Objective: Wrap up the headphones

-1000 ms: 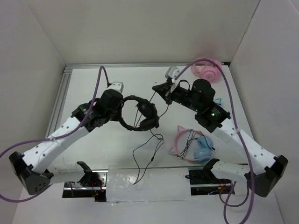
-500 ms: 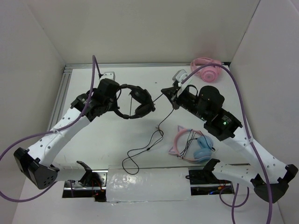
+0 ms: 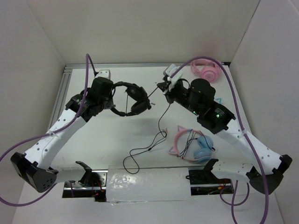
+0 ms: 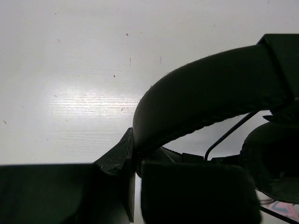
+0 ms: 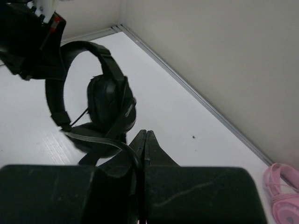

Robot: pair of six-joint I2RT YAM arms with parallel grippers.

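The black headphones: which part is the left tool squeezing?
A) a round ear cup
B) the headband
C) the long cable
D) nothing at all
B: the left wrist view shows the left tool clamped shut on the padded headband of the black headphones. The cable is pinched by the right tool instead.

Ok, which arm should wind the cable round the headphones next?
Probably right: the right end effector is shut on the cable beside the earcups, slack trailing. The left end effector is clamped on the headband, steadying the headphones.
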